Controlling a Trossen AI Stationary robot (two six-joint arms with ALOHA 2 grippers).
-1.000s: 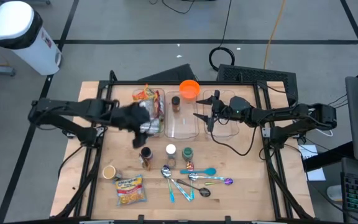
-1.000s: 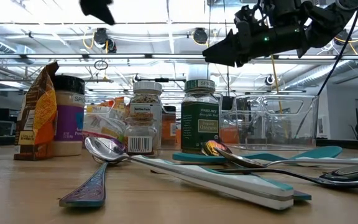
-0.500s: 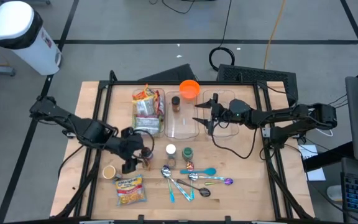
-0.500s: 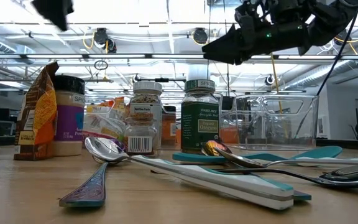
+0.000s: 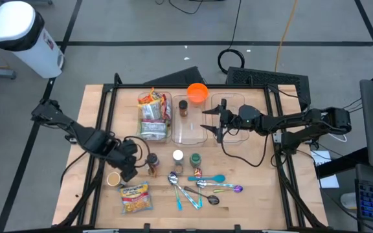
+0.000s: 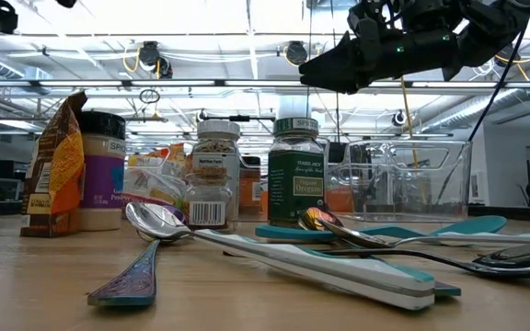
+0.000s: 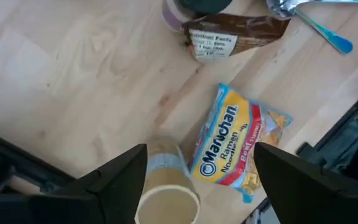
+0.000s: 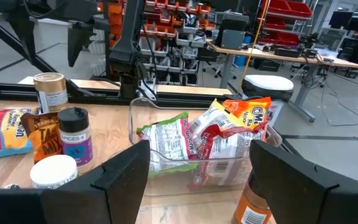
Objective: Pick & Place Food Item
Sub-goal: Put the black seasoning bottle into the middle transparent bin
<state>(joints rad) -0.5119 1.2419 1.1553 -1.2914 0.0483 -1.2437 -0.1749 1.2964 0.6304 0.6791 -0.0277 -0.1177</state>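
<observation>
A yellow ramen packet (image 7: pixel 238 146) lies flat on the wood near the table's front left, also seen in the high view (image 5: pixel 136 197). Beside it stands a small tan cup (image 7: pixel 163 193). My left gripper (image 7: pixel 201 147) hangs open above both, pointing down, and touches nothing; in the high view my left gripper (image 5: pixel 127 167) is just far of the cup. Other food packets (image 5: pixel 153 113) lie in the left clear bin (image 5: pixel 167 136). My right gripper (image 5: pixel 214 121) waits open, level, above the middle clear bin (image 5: pixel 190 133).
A brown packet (image 7: pixel 229 37) leans against a purple-labelled spice jar (image 5: pixel 151 162). More spice jars (image 5: pixel 186 158) and several spoons (image 5: pixel 199 188) sit at the near middle. An orange bowl (image 5: pixel 197 92) stands at the far edge, and a third clear bin (image 5: pixel 235 133) stands at the right.
My left gripper has left the left clear bin and swung toward the table's near left corner, sinking and rolling its wrist until it points down over the cup and ramen packet. The packets in the bin lie still.
</observation>
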